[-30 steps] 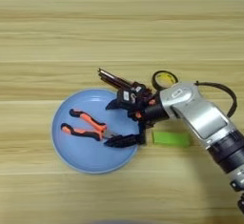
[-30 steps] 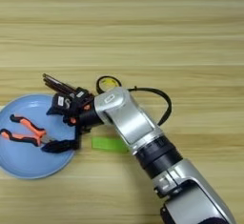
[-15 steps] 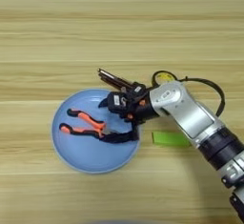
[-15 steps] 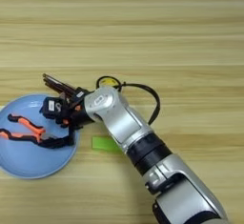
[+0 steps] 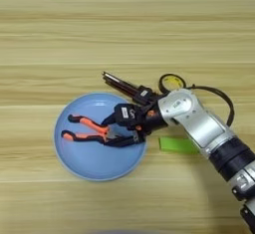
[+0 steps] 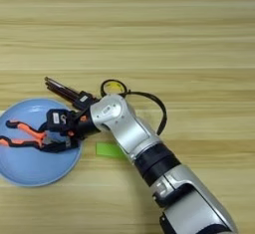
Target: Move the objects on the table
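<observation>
**A:** Start with the left eye view. Where do things stand?

**B:** The pliers (image 5: pixel 88 130) lie inside the blue plate (image 5: pixel 82 164), handles toward its left side. The right gripper (image 5: pixel 121 130) hangs over the plate's right half, its two black fingers spread on either side of the pliers' nose end. They are closing on it. I judge that one item is delivered.

**A:** And what is left?

**B:** Three things sit on the table (image 5: pixel 127 29) outside the plate, if the plate is where they belong: the hex-key bundle (image 5: pixel 124 85) just beyond the rim at upper right, the tape ring (image 5: pixel 172 82) further right, and the green bar (image 5: pixel 178 145) beside the forearm, partly hidden by it.

**A:** Now the right eye view.

**B:** Same layout, shifted left. The plate (image 6: pixel 30 171) runs off the left edge, with the pliers (image 6: pixel 22 135) cut short there. The gripper (image 6: pixel 52 133) is above the plate's right part. The hex-key bundle (image 6: pixel 67 91) points up and left, the tape ring (image 6: pixel 113 86) lies beside a black cable, and the green bar (image 6: pixel 109 150) peeks out under the arm.

**A:** Room to move?

**B:** Plenty. The far half of the table is bare wood. The tight spot is the hex-key bundle just beside the wrist, and the plate rim below the fingers.
</observation>
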`<state>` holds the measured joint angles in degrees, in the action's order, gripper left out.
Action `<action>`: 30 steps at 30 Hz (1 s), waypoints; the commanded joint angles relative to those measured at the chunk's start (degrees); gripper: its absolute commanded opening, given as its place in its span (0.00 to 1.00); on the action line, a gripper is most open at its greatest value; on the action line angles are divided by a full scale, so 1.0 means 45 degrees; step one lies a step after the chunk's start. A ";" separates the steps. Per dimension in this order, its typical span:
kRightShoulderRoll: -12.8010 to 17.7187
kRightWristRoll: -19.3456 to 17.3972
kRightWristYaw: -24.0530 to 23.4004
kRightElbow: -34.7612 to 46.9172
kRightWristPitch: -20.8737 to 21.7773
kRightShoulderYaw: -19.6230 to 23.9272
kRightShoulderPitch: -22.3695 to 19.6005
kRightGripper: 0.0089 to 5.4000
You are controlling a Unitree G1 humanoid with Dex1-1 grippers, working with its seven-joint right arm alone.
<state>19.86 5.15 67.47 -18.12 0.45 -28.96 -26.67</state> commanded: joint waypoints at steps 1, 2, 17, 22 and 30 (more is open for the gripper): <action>-0.0256 -0.0068 -0.0699 -0.0407 -0.0357 0.0661 -0.1131 0.41; -0.0365 -0.0135 -0.0776 -0.0566 -0.0446 0.0792 -0.1223 0.41; -0.0889 -0.1483 -0.0866 -0.0496 -0.1420 0.2646 -0.1912 0.41; -0.0739 -0.2108 -0.0823 0.0292 -0.1815 0.3395 -0.1986 0.41; -0.0178 -0.2756 -0.1296 0.0937 -0.2188 0.4837 -0.2331 0.41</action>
